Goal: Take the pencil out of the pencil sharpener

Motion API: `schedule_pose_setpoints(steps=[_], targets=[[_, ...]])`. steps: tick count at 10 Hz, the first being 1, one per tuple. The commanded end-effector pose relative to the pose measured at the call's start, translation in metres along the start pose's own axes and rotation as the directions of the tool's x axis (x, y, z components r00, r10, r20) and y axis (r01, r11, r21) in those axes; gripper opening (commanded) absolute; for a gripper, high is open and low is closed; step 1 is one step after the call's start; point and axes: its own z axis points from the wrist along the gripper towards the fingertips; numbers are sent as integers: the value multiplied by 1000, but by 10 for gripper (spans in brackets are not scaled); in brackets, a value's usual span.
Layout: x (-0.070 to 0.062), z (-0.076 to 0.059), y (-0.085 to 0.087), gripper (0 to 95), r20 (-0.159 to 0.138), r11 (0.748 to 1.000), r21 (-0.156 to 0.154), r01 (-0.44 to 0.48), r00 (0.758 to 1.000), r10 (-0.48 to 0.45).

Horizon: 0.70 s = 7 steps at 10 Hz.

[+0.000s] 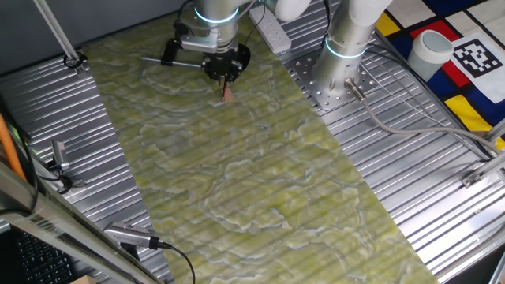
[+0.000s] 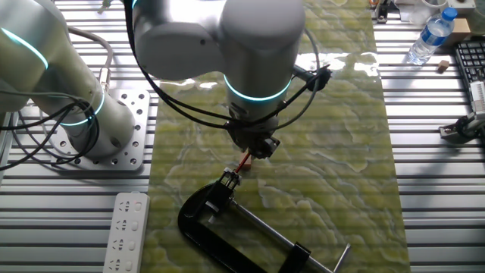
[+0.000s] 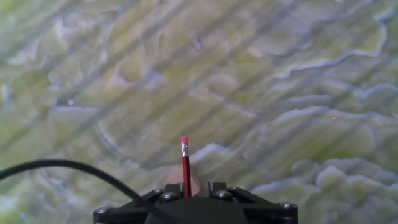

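The pencil, thin and dark red with a whitish band near its far end, runs straight out from between my fingers in the hand view. A pinkish-tan block, the pencil sharpener, shows just behind it at the fingers. My gripper is low over the green mat. Its jaws are closed on the pencil, holding it between both fingers. In one fixed view the gripper has the pencil and a pinkish bit under it. In the other fixed view the pencil slants down-left from the gripper.
A black C-clamp with a long grey rod lies close beside the gripper. A white power strip and the arm's base plate are to one side. A green marbled mat covers the ribbed metal table.
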Motion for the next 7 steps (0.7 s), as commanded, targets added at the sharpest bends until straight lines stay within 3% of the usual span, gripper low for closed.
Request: schedule_pose_setpoints(steps=[1, 5, 6, 7], targets=[[0, 4, -1, 190, 8, 1000, 11, 3, 1000, -3], [-1, 13, -1, 190, 14, 1000, 17, 2, 1000, -2], [-3, 14, 0, 0, 14, 1000, 16, -7, 1000, 6], [-4, 15, 0, 0, 16, 1000, 17, -12, 1000, 12]])
